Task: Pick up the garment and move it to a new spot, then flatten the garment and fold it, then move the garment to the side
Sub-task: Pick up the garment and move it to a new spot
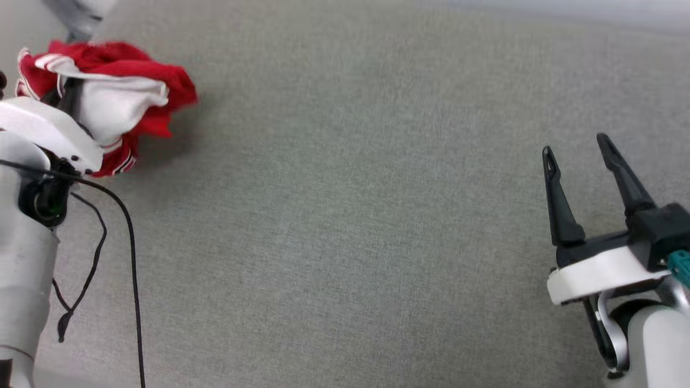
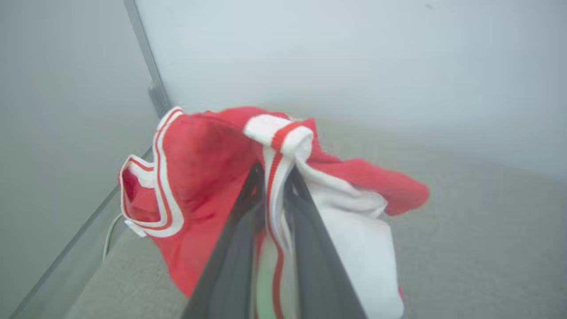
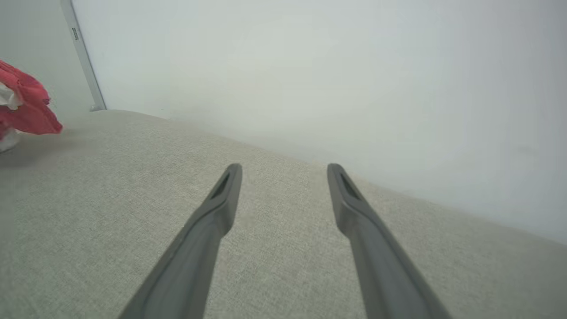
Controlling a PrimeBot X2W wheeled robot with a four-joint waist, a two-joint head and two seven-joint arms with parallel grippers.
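Left wrist view puts the left gripper closest: its jaws are nearly closed, pinching a striped band of the garment between the two dark fingers. Beyond the tips the red and white cloth hangs bunched, draping to both sides of the jaws, with no clear long axis. Part of it looks lifted off the tabletop, though I cannot tell how much rests on it. Seen from the head, the bundle sits at the tabletop's far left corner, by a grey upright post. The right gripper hovers by the right edge on the near side, jaws wide open and holding nothing, well apart from the cloth. So the garment lies within the left jaws and far to the left of the right ones. I judge that carrying it to a new spot falls to the left arm, towards the middle of the tabletop.
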